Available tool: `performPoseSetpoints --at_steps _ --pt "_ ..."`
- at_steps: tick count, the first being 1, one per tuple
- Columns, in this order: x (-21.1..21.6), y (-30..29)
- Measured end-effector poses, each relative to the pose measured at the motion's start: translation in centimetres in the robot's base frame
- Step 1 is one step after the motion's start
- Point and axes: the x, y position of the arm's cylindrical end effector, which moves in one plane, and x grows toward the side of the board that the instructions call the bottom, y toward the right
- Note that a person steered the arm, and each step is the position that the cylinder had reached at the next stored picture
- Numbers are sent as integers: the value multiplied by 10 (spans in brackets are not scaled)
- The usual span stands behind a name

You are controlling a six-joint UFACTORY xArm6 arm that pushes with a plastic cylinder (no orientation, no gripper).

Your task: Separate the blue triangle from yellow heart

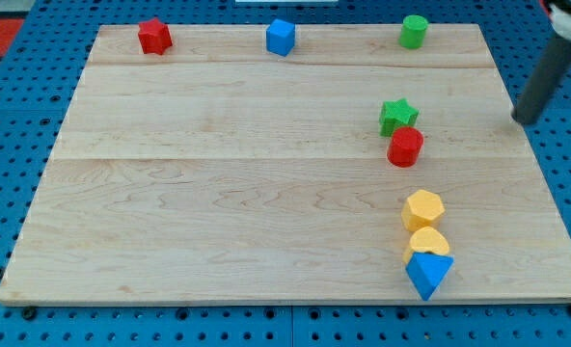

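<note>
The blue triangle (428,274) lies near the board's bottom right edge. The yellow heart (426,242) sits just above it and touches it. A yellow hexagon (423,208) touches the heart from above, so the three form a short column. My tip (518,120) is at the view's right, beyond the board's right edge, well above and to the right of this column. It touches no block.
A green star (397,116) and a red cylinder (405,146) touch each other right of centre. Along the top edge stand a red star (154,36), a blue cube (281,37) and a green cylinder (414,31). The wooden board (218,193) lies on a blue pegboard.
</note>
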Motion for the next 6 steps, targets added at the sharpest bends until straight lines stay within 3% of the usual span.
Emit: performPoseSetpoints --at_steps 1,2,4,6 --pt "112 -4" --pt "188 -35" --pt "178 -168" --pt "122 -170"
